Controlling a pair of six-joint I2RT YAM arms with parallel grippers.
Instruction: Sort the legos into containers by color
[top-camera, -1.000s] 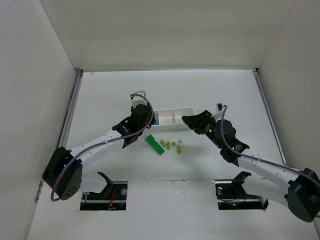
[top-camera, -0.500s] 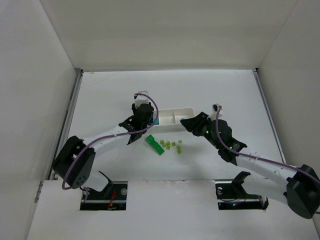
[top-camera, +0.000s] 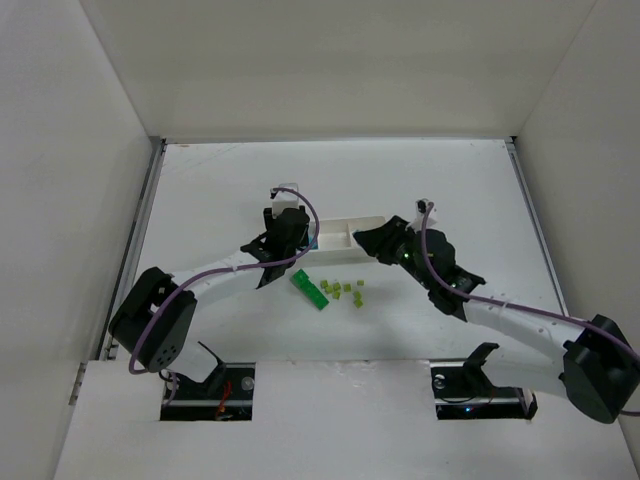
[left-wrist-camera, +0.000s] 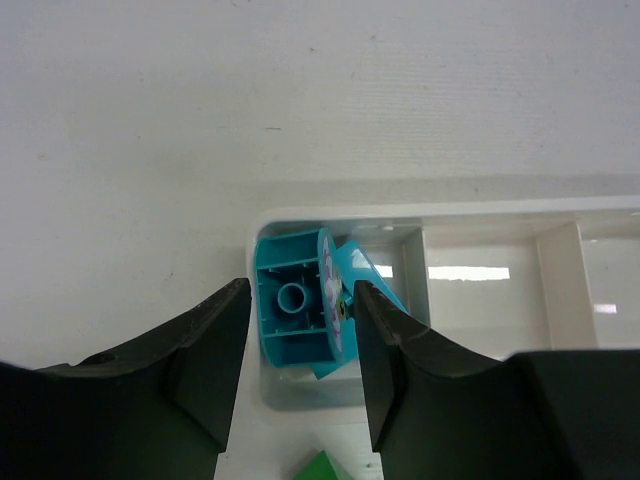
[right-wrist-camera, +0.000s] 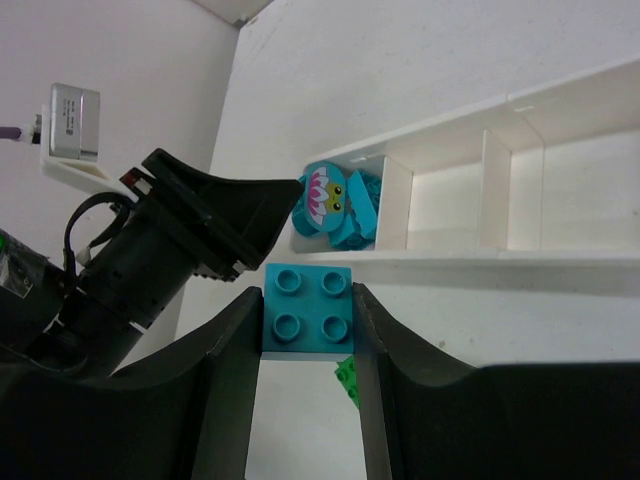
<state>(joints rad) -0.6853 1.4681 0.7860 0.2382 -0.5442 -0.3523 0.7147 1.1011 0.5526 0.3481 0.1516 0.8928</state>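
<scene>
The white tray (top-camera: 362, 222) lies at mid table; its left compartment holds cyan pieces (left-wrist-camera: 295, 310), one with a printed face (right-wrist-camera: 335, 205). My left gripper (left-wrist-camera: 300, 293) hangs over that compartment, open, with its fingers either side of the cyan pieces and small gaps showing. My right gripper (right-wrist-camera: 305, 296) is shut on a cyan 2x2 brick (right-wrist-camera: 308, 310), held above the tray's right part. The long green brick (top-camera: 310, 290) and several tiny yellow-green pieces (top-camera: 345, 290) lie on the table in front of the tray.
The tray's middle (right-wrist-camera: 445, 205) and right compartments look empty. The two grippers are at opposite ends of the tray. White walls enclose the table on three sides.
My right gripper has moved left and further out towards the tray with the cyan brick. My left arm has lowered, its gripper staying over the left compartment.
</scene>
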